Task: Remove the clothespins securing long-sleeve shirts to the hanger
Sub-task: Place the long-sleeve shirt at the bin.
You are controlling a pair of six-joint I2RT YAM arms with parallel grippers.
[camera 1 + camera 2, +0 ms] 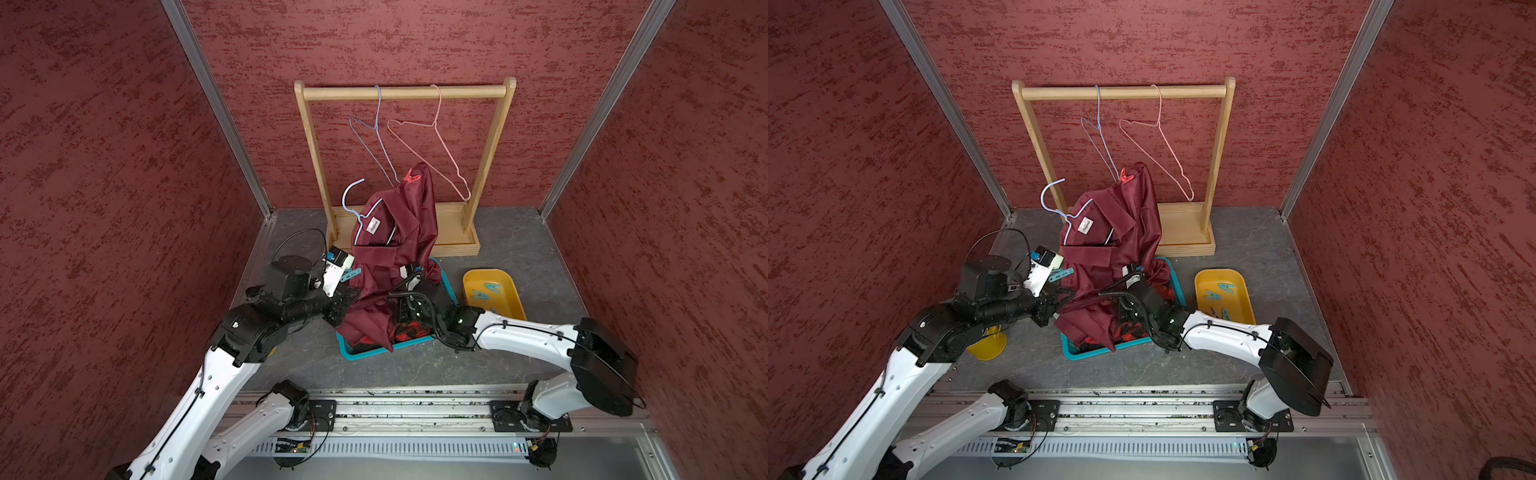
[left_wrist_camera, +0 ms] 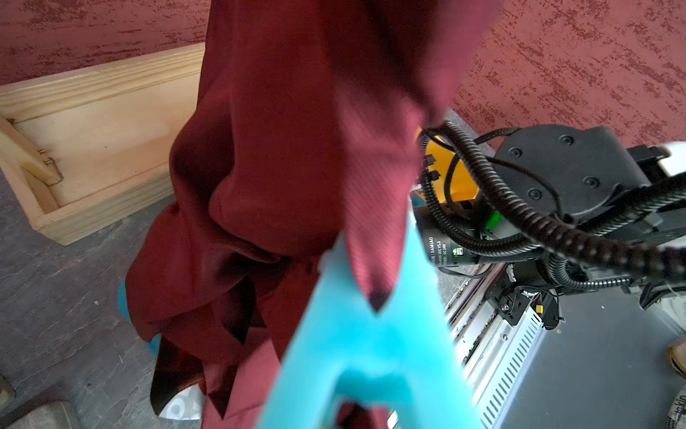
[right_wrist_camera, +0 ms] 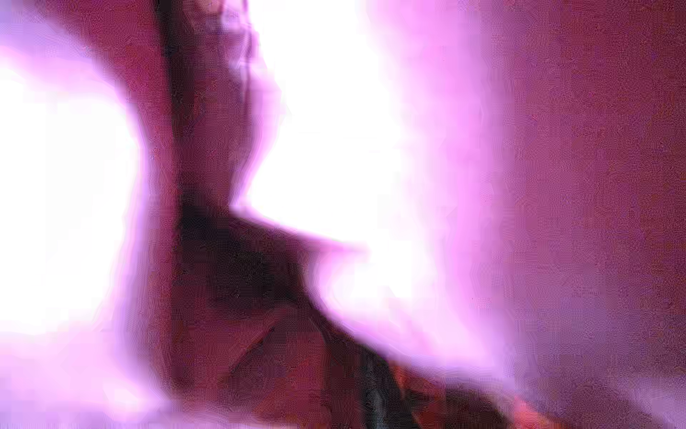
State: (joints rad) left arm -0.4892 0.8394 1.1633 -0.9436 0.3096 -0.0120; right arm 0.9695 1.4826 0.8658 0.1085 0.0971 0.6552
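A shiny maroon long-sleeve shirt (image 1: 399,232) hangs on a light-blue wire hanger (image 1: 351,199) and drapes down into a teal basket (image 1: 361,353). A red clothespin (image 1: 411,178) clips its raised shoulder. My left gripper (image 1: 341,277) is shut on a teal clothespin (image 1: 352,274) at the shirt's left edge. In the left wrist view this clothespin (image 2: 371,345) has its tips spread around a strip of maroon cloth (image 2: 375,256). My right gripper (image 1: 409,276) is pushed into the shirt's folds, its fingers hidden. Blurred maroon cloth (image 3: 241,353) covers the right wrist view.
A wooden rack (image 1: 405,92) at the back carries an empty blue hanger (image 1: 376,137) and an empty pink hanger (image 1: 440,141). A yellow tray (image 1: 513,291) right of the basket holds teal clothespins (image 1: 490,289). Red-and-black plaid cloth (image 1: 409,330) lies in the basket. A yellow object (image 1: 988,345) sits under my left arm.
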